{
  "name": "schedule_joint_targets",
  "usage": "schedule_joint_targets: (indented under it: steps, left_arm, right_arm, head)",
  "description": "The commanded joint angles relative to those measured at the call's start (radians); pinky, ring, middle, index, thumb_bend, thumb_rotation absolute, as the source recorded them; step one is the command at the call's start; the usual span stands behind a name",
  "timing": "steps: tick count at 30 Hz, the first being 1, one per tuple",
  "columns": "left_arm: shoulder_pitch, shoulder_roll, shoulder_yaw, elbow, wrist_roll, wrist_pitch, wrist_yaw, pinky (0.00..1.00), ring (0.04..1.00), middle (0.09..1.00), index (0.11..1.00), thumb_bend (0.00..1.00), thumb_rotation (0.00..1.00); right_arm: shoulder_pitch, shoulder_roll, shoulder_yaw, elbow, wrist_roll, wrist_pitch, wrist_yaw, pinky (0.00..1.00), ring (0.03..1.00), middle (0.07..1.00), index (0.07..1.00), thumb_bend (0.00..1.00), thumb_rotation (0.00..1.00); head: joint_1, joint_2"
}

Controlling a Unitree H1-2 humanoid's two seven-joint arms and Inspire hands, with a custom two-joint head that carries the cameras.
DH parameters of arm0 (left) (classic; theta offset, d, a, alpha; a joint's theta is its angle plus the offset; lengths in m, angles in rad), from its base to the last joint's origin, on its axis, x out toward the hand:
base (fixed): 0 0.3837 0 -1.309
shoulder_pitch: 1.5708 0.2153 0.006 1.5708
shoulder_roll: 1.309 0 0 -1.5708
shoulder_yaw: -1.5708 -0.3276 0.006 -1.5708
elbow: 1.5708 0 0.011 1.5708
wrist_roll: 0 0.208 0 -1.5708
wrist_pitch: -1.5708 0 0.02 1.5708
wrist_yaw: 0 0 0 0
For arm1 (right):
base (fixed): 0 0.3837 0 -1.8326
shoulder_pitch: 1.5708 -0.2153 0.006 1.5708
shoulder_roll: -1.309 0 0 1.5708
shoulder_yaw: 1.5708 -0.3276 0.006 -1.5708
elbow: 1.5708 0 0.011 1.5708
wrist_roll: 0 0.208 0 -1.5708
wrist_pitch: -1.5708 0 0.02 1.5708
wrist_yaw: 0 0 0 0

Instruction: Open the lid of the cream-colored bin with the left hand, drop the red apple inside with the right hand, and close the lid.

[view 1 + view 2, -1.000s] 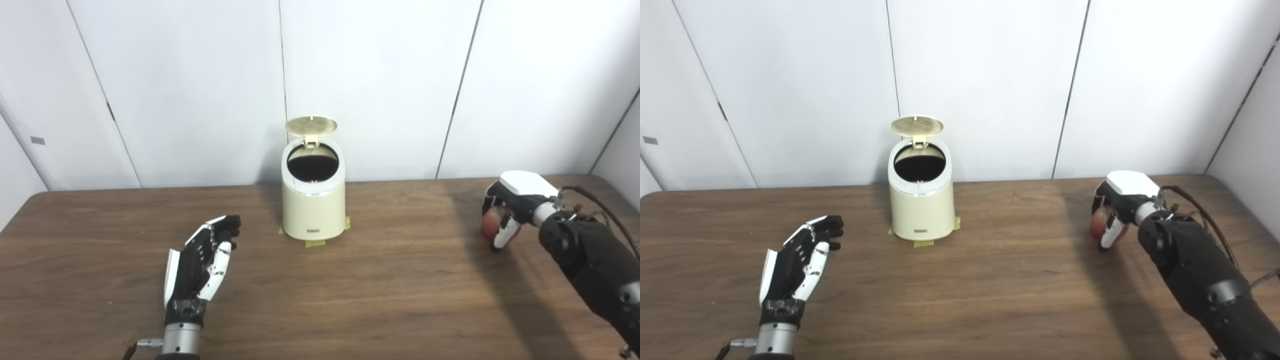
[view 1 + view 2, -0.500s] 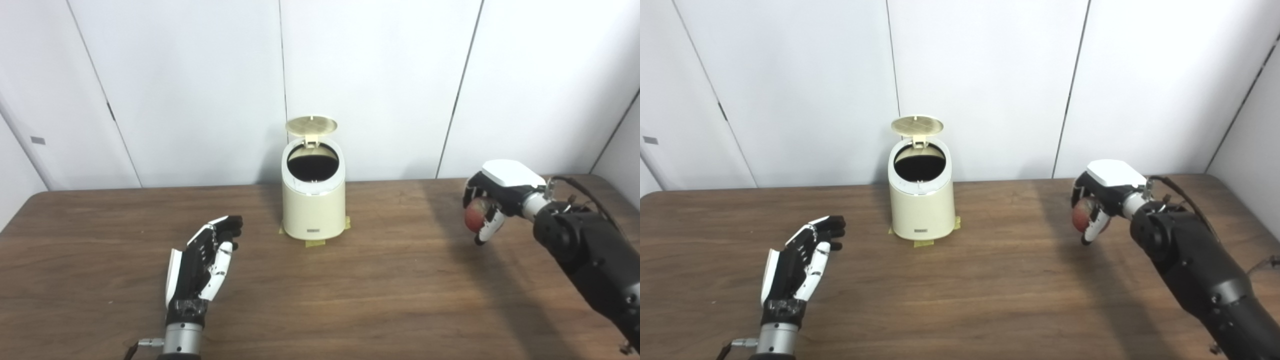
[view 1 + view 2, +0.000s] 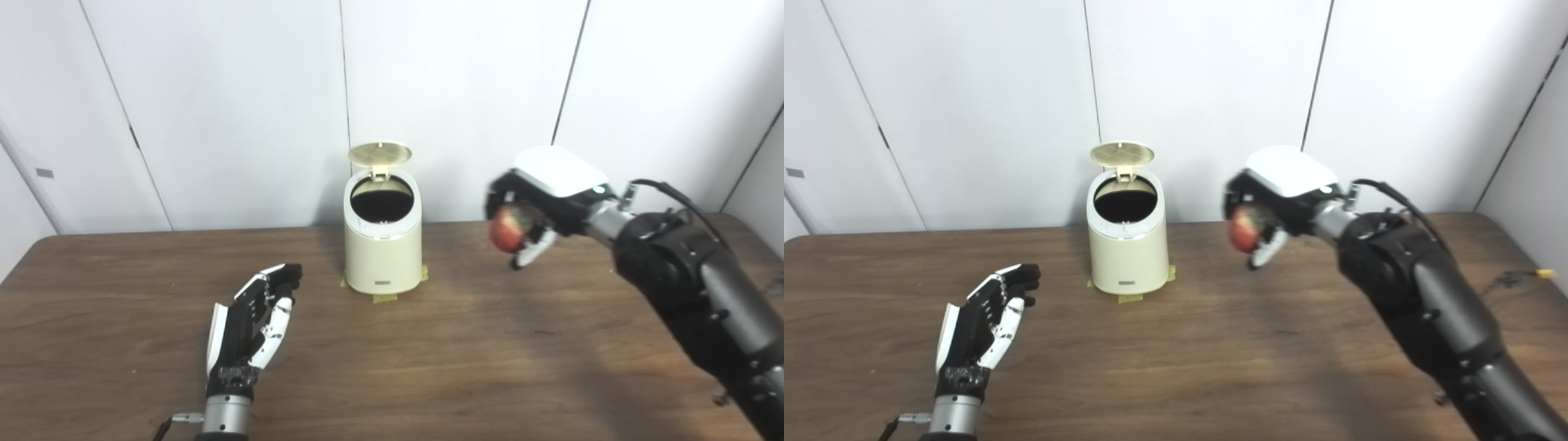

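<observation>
The cream-colored bin (image 3: 383, 257) stands at the back middle of the table. Its round lid (image 3: 380, 154) is tipped up at the rear, and the dark opening (image 3: 382, 206) shows. My right hand (image 3: 539, 196) is shut on the red apple (image 3: 507, 227), held in the air to the right of the bin, about level with its rim. My left hand (image 3: 254, 321) hovers partly open above the table, to the front left of the bin, fingers pointing toward it and holding nothing.
The brown wooden table (image 3: 429, 343) runs across the whole view. Yellow tape tabs (image 3: 386, 297) hold the bin's base down. White wall panels (image 3: 245, 92) stand right behind the bin. My right forearm (image 3: 692, 288) crosses the right side of the table.
My right hand has lifted the apple off the table at the far right and carried it up and leftward toward the bin. The left hand has barely moved.
</observation>
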Motion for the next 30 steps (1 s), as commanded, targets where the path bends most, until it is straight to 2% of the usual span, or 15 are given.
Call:
schedule_joint_targets:
  steps: [1, 2, 4, 8, 9, 10, 11, 13, 16, 18, 21, 30]
  left_arm:
    - [-0.018, 0.001, -0.005, 0.023, 0.026, -0.045, 0.012, 0.64, 0.724, 0.739, 0.716, 0.2, 0.59]
    - [-0.02, 0.001, -0.006, 0.03, 0.025, -0.052, 0.013, 0.64, 0.725, 0.738, 0.716, 0.2, 0.58]
    - [-0.021, 0.002, -0.01, 0.038, 0.021, -0.06, 0.01, 0.64, 0.732, 0.74, 0.718, 0.2, 0.55]
    - [-0.023, -0.003, -0.013, 0.043, 0.028, -0.051, 0.015, 0.65, 0.736, 0.743, 0.721, 0.21, 0.56]
    - [-0.025, -0.004, -0.013, 0.046, 0.026, -0.051, 0.016, 0.65, 0.737, 0.743, 0.722, 0.21, 0.56]
    - [-0.026, -0.006, -0.013, 0.048, 0.024, -0.051, 0.016, 0.65, 0.737, 0.743, 0.723, 0.21, 0.55]
    - [-0.028, -0.007, -0.013, 0.052, 0.021, -0.052, 0.016, 0.65, 0.737, 0.742, 0.723, 0.21, 0.54]
    - [-0.029, -0.008, -0.013, 0.057, 0.022, -0.055, 0.017, 0.65, 0.736, 0.741, 0.724, 0.2, 0.51]
    - [-0.031, -0.008, -0.015, 0.06, 0.026, -0.06, 0.018, 0.66, 0.738, 0.742, 0.724, 0.21, 0.51]
    - [-0.031, -0.007, -0.017, 0.061, 0.033, -0.063, 0.021, 0.66, 0.738, 0.743, 0.725, 0.2, 0.5]
    - [-0.03, -0.009, -0.019, 0.055, 0.037, -0.055, 0.023, 0.65, 0.737, 0.744, 0.724, 0.2, 0.51]
    - [-0.03, -0.013, -0.027, 0.047, 0.056, -0.053, 0.028, 0.64, 0.73, 0.739, 0.72, 0.19, 0.51]
  right_arm:
    - [-0.079, 0.007, -0.022, -0.031, -0.015, -0.008, -0.014, 0.7, 0.482, 0.509, 0.454, 0.52, 0.0]
    - [-0.086, 0.023, -0.021, -0.032, -0.016, -0.012, -0.02, 0.71, 0.486, 0.508, 0.45, 0.52, 0.0]
    - [-0.098, 0.057, -0.015, -0.038, -0.032, -0.012, -0.032, 0.54, 0.471, 0.515, 0.454, 0.52, 0.0]
    - [-0.116, 0.116, -0.018, -0.039, -0.019, -0.023, -0.04, 0.41, 0.44, 0.524, 0.466, 0.52, 0.0]
    - [-0.124, 0.129, -0.012, -0.035, -0.027, -0.039, -0.05, 0.44, 0.44, 0.528, 0.464, 0.52, 0.0]
    - [-0.13, 0.138, -0.004, -0.03, -0.042, -0.06, -0.065, 0.52, 0.446, 0.533, 0.458, 0.52, 0.0]
    - [-0.133, 0.146, 0.003, -0.021, -0.059, -0.086, -0.089, 0.57, 0.447, 0.534, 0.456, 0.52, 0.0]
    - [-0.133, 0.165, 0.006, -0.009, -0.07, -0.11, -0.11, 0.62, 0.445, 0.53, 0.458, 0.52, 0.0]
    - [-0.135, 0.211, 0.007, 0.024, -0.043, -0.129, -0.13, 0.39, 0.431, 0.552, 0.459, 0.51, 0.0]
    - [-0.142, 0.23, 0.016, 0.044, -0.06, -0.142, -0.147, 0.33, 0.44, 0.573, 0.474, 0.5, 0.0]
    - [-0.162, 0.249, 0.038, 0.073, -0.097, -0.139, -0.142, 0.32, 0.438, 0.581, 0.478, 0.49, 0.0]
    - [-0.212, 0.279, 0.085, 0.239, -0.198, -0.243, -0.32, 0.32, 0.446, 0.576, 0.461, 0.49, 0.0]
  head:
    - [0.0, 0.0]
    - [-0.001, -0.002]
    - [-0.001, -0.004]
    - [0.004, -0.009]
    - [0.006, -0.01]
    - [0.007, -0.011]
    - [0.009, -0.012]
    - [0.011, -0.012]
    - [0.013, -0.014]
    - [0.014, -0.013]
    - [0.016, -0.011]
    - [0.02, -0.01]
